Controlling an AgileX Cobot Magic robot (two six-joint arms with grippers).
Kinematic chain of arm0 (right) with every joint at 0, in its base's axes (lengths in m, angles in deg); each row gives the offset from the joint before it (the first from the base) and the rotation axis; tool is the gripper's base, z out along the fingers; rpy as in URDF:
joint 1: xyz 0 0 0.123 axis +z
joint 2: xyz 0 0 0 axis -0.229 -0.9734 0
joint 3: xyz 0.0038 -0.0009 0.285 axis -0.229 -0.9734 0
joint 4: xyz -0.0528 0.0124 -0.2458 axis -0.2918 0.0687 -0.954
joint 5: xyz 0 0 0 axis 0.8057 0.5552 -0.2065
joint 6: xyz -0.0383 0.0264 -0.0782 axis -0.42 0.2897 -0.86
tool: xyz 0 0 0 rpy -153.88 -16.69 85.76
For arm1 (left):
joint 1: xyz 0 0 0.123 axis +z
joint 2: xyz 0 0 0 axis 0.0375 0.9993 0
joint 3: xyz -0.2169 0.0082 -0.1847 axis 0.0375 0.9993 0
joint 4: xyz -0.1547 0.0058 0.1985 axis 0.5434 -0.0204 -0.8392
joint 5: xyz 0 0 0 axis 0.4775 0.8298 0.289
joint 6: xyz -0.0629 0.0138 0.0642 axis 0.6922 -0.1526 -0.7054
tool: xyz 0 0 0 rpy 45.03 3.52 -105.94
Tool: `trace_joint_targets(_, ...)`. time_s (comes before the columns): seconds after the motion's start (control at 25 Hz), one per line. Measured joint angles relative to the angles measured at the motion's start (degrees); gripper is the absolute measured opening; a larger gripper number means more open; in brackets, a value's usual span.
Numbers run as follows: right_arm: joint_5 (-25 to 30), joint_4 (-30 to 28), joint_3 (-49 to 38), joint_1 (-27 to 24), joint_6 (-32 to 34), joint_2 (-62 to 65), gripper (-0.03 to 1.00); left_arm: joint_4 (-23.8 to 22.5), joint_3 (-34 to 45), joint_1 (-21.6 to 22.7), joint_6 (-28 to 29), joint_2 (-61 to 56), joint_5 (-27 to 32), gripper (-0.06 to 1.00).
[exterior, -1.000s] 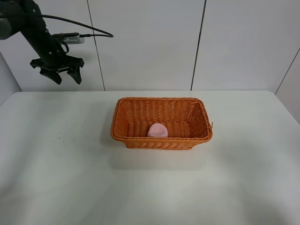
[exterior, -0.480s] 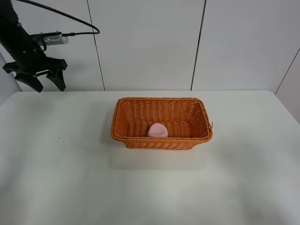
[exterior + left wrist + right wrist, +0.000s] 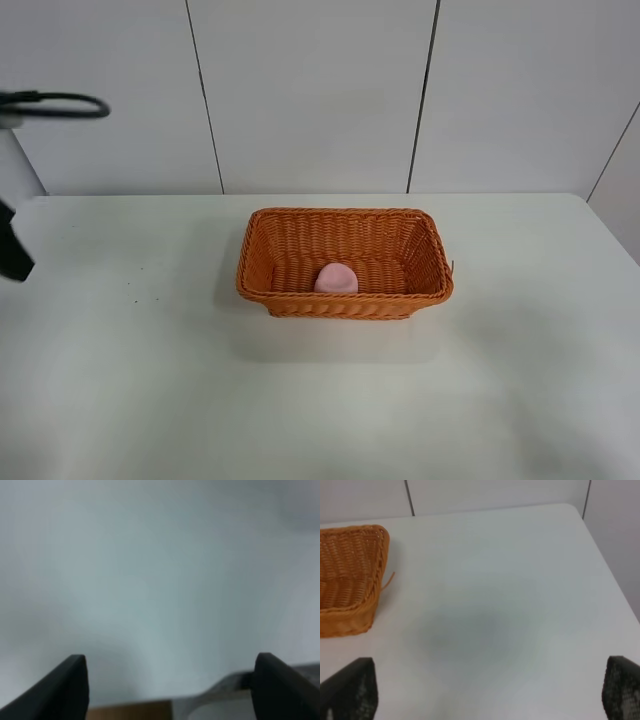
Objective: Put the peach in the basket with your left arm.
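left arm [image 3: 14,250] withdrawn to table [image 3: 150,380] edge

No text, label, brand, number or sign could be read in any view. The basket [image 3: 345,262] was plain woven wicker, the peach [image 3: 336,279] was unmarked, and the table [image 3: 150,380] and the wall panels [image 3: 310,90] behind it were blank.
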Motion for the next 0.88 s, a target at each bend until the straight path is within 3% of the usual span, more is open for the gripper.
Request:
trace_joint_targets(0.2, 0.00, 0.00, 0.00, 0.00, 0.00, 0.00, 0.69, -2.61, 12.96, 0.00, 0.00, -19.73, -0.96, 0.78)
trace_joint_targets(0.48, 0.00, 0.00, 0.00, 0.00, 0.00, 0.00, 0.69, -2.81, 24.05, 0.00, 0.00, -41.95, -4.65, 0.78)
trace_joint_targets(0.68, 0.00, 0.00, 0.00, 0.00, 0.00, 0.00, 0.69, -2.81, 29.30, 0.00, 0.00, -51.54, -5.48, 0.78)
trace_joint_targets(0.88, 0.00, 0.00, 0.00, 0.00, 0.00, 0.00, 0.69, -2.81, 29.57, 0.00, 0.00, -54.47, -6.24, 0.78)
